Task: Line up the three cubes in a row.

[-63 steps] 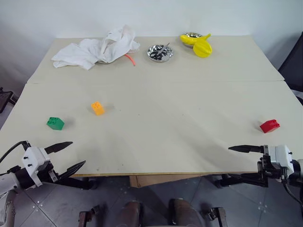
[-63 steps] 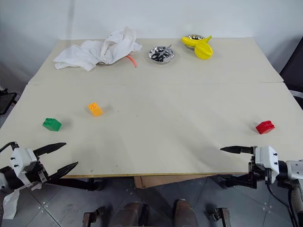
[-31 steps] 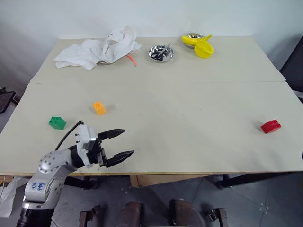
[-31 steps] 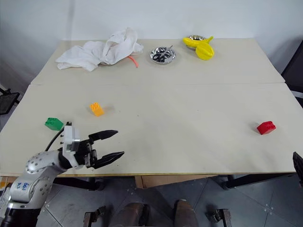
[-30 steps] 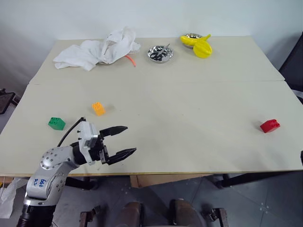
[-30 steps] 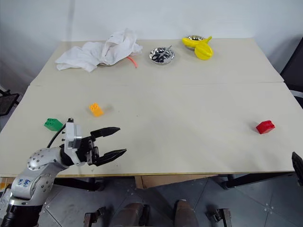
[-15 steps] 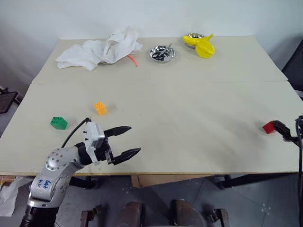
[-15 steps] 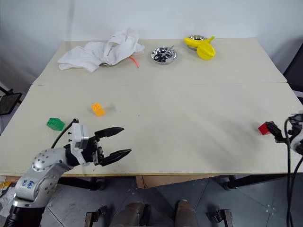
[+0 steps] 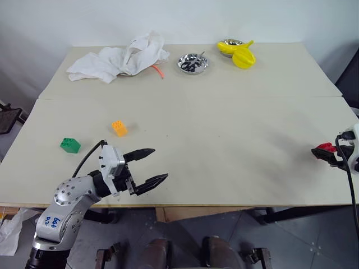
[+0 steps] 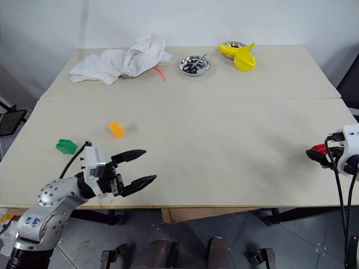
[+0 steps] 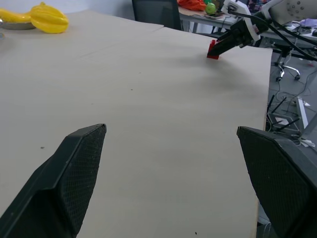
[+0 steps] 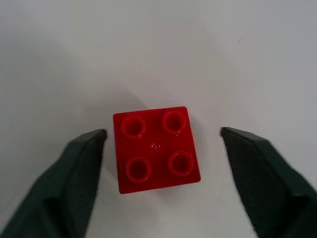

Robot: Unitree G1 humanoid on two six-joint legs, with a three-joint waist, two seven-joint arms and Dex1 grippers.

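Observation:
The red cube (image 12: 156, 148) sits studs-up near the table's right edge, also visible as the red cube (image 9: 324, 147). My right gripper (image 12: 162, 133) straddles it, open, with a narrow gap at one finger and a wider gap at the other. The orange cube (image 9: 119, 128) and the green cube (image 9: 70, 145) lie apart on the left half of the table. My left gripper (image 9: 159, 164) hovers open and empty over the front left of the table, below and right of the orange cube. In the left wrist view the red cube (image 11: 213, 49) and the right gripper (image 11: 229, 42) show far off.
At the back of the table (image 9: 224, 140) lie a crumpled white cloth (image 9: 118, 56), a small steel bowl (image 9: 193, 63) and a yellow fruit-shaped toy (image 9: 243, 57) beside another bowl. A seam crosses the table. A dark chair (image 9: 350, 78) stands at the right.
My right gripper has come in from the lower right to the red cube, and its fingers have narrowed around it. The left gripper has moved inward, still open, from the front left corner.

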